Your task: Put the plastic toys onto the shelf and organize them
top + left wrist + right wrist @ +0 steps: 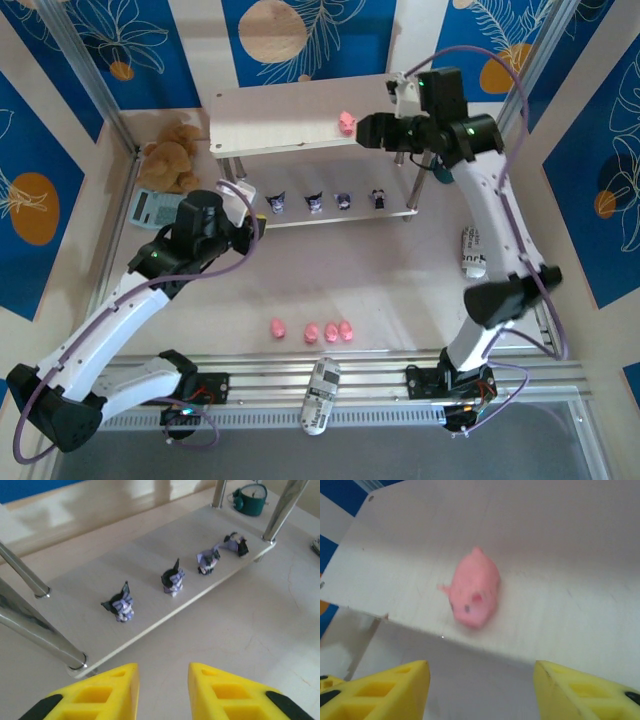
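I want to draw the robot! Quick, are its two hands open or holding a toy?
Left gripper: open, empty.
Right gripper: open, nothing held.

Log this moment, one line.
right gripper open; pink plastic pig on top board of pale wood shelf; four purple plastic figurines on lower board

I see one pink pig [472, 592] lying on the shelf [560, 555] board, close to its near edge (slightly blurred). My right gripper [481, 675] hangs just off that edge, yellow fingers spread apart, clear of the pig.
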### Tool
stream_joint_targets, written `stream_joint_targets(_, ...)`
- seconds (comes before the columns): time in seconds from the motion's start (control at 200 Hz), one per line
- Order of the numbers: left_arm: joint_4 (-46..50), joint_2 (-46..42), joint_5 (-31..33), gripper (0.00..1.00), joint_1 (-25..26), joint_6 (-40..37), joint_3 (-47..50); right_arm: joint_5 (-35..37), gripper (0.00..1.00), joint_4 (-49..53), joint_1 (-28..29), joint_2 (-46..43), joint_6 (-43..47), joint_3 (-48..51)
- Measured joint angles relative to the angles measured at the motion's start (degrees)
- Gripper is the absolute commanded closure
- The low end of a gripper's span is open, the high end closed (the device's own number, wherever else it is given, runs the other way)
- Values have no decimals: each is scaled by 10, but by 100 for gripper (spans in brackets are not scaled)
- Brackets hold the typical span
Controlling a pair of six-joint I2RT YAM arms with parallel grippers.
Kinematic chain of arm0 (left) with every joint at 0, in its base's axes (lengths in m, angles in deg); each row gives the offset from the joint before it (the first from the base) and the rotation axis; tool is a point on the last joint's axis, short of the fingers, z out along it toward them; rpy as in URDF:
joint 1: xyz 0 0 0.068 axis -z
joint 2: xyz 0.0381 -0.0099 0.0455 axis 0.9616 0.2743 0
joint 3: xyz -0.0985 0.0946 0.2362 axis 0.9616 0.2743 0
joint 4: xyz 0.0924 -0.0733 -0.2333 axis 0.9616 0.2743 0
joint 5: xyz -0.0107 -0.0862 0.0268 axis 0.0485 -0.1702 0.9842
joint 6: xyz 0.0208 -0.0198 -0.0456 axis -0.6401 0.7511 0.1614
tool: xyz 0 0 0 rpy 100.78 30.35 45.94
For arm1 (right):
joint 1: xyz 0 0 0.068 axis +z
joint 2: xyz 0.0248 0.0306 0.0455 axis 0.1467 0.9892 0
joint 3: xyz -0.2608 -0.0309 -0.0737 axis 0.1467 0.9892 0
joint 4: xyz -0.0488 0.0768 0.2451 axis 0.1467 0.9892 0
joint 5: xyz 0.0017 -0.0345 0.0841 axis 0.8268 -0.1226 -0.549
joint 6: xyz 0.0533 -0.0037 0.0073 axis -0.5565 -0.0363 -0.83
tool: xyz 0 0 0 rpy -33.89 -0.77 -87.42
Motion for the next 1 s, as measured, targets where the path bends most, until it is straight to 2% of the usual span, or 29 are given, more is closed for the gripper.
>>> stream_joint_targets(0.165,23,8,9,68,34,1,34,86,42,7,43,-191,-2,130)
stream_joint_targets(0.265,38,28,31,68,104,23,48,111,42,29,82,-287,-14,192)
stream_joint_targets(0.37,42,53,50,67,172,79,92,125,42,64,125,-356,-41,282)
stream_joint_targets(0.59,69,62,82,65,233,237,204,119,42,91,190,-356,-101,446)
stream_joint_targets(0.755,73,60,98,65,278,323,212,106,42,74,218,-356,-118,464)
stream_joint_targets(1.0,59,94,111,65,320,400,219,97,42,43,221,-363,-120,478)
